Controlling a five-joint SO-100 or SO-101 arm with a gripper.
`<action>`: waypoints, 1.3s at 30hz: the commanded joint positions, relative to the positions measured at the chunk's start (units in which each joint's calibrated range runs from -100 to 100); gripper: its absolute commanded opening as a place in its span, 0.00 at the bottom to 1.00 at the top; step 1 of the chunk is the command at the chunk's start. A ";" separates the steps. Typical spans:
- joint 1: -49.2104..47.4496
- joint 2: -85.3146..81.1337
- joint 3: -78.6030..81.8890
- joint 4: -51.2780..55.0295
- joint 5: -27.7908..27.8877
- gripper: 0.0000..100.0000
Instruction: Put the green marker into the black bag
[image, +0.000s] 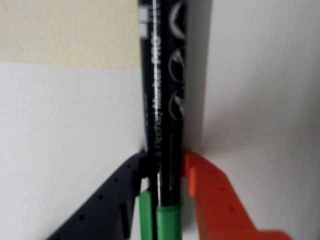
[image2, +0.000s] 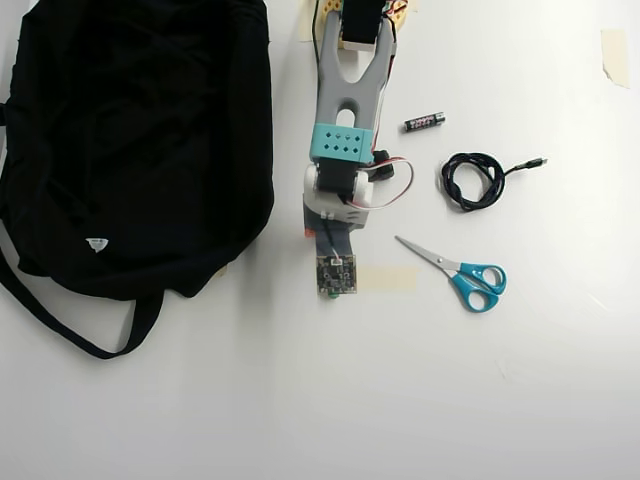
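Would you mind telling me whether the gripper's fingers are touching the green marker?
Touching. The wrist view shows the black and orange fingers pressed against both sides of the green marker.

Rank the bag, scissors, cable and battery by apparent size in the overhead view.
1. bag, by far the largest.
2. scissors.
3. cable: its coil looks smaller than the scissors, though the tail stretches it to nearly their length, so this pair is close.
4. battery, the smallest.

Grey forked arm (image2: 350, 85), teal plate, black-and-orange claw (image: 165, 175)
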 joint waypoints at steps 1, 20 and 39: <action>0.32 -1.39 -0.10 0.95 -0.01 0.06; 1.66 -11.18 -0.10 7.84 -0.01 0.05; 2.93 -18.32 -1.45 12.15 -0.01 0.03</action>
